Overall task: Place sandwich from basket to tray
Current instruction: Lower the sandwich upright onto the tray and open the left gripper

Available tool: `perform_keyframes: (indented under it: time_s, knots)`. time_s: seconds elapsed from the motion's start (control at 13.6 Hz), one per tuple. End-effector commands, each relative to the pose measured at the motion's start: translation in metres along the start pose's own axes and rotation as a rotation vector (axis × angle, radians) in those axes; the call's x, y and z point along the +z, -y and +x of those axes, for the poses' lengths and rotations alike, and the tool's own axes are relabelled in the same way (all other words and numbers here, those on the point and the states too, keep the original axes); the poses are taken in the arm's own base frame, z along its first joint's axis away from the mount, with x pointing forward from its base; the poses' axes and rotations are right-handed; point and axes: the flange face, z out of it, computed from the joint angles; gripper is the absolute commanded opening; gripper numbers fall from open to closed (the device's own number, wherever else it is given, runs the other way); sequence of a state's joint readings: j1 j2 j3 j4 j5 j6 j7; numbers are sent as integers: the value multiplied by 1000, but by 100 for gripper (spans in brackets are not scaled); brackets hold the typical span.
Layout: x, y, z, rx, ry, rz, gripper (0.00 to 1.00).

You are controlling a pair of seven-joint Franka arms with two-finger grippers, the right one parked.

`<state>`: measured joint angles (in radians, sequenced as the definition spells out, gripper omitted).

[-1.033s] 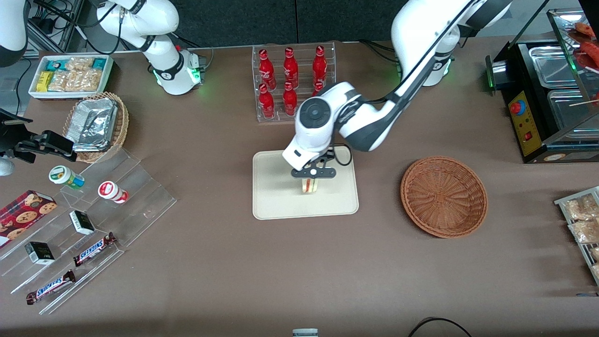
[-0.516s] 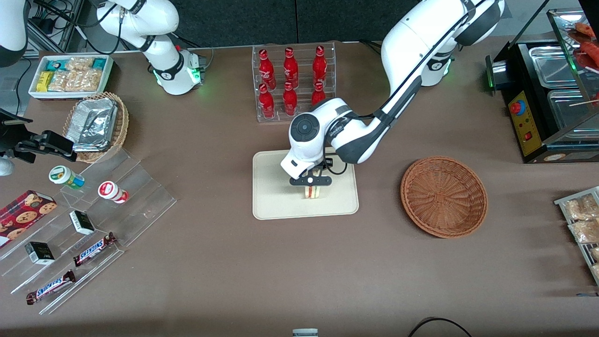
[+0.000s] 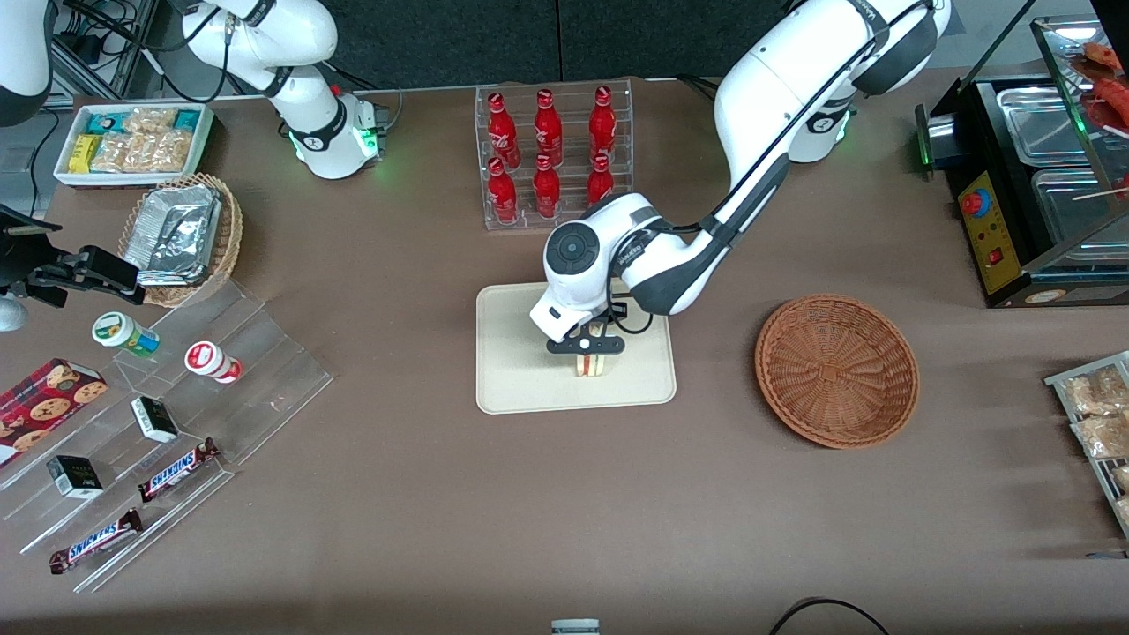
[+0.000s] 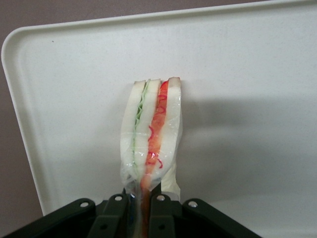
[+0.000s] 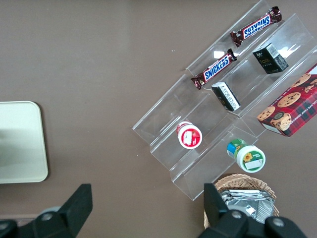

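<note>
The sandwich (image 3: pixel 589 364) (image 4: pixel 151 136), white bread with green and red-orange filling in clear wrap, hangs cut face up just over the cream tray (image 3: pixel 516 370) (image 4: pixel 247 74), near the tray's middle. My left gripper (image 3: pixel 586 346) (image 4: pixel 140 208) is directly above it, shut on the sandwich's upper end, its black fingers (image 4: pixel 115 213) pressing both sides. I cannot tell whether the sandwich touches the tray. The reddish-brown wicker basket (image 3: pixel 836 370) stands empty beside the tray, toward the working arm's end of the table.
A clear rack of red bottles (image 3: pixel 551 154) stands farther from the front camera than the tray. Toward the parked arm's end are an acrylic stepped stand (image 3: pixel 168 414) with snacks, a tan foil basket (image 3: pixel 181 236) and a white snack bin (image 3: pixel 132 143). A black food warmer (image 3: pixel 1032 185) sits past the basket.
The left gripper has come down over the tray with the sandwich and shifted slightly nearer the front camera; the arm's elbow has swung lower. The basket has not moved.
</note>
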<state>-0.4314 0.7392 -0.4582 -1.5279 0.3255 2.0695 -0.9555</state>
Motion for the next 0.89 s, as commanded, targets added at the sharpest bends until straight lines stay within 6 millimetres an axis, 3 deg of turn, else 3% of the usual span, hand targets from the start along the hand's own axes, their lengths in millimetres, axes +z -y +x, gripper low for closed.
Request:
perform_keyframes:
  time_s: [0.0,0.15,0.44,0.66,0.81]
  knots:
    - [-2,-6,5,-7,-27,3,99]
    - [-3,-6,6,-20,-28,-4,100]
    - [-34,-1,20,-35,-58,-34,100]
    - [-66,17,29,-26,-58,2,100]
    - [-90,43,40,11,-56,14,100]
